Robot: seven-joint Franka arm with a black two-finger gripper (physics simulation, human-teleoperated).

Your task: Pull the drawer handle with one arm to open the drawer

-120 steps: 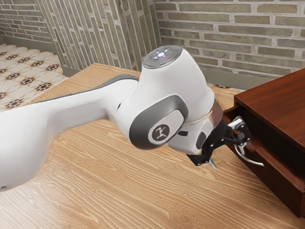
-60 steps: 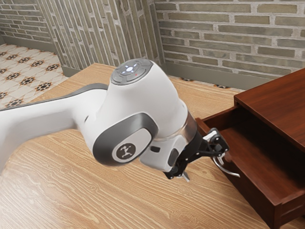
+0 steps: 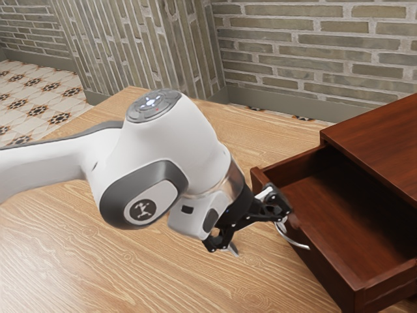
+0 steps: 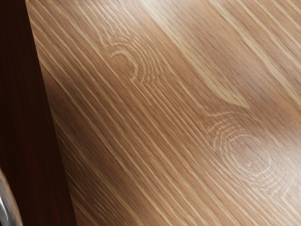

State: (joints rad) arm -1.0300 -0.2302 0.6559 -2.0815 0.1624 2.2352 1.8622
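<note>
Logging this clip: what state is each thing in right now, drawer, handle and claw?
Drawer, open, pulled well out of the cabinet.
Handle, hooked at its upper end by one finger of the claw.
Claw, open, one finger at the handle, low over the table.

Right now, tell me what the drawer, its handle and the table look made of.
Drawer: dark reddish-brown wood, smooth, perhaps varnished. Handle: apparently polished metal, going by its silvery sheen. Table: light wood or wood-look laminate, with streaky grain and knot rings.
</note>
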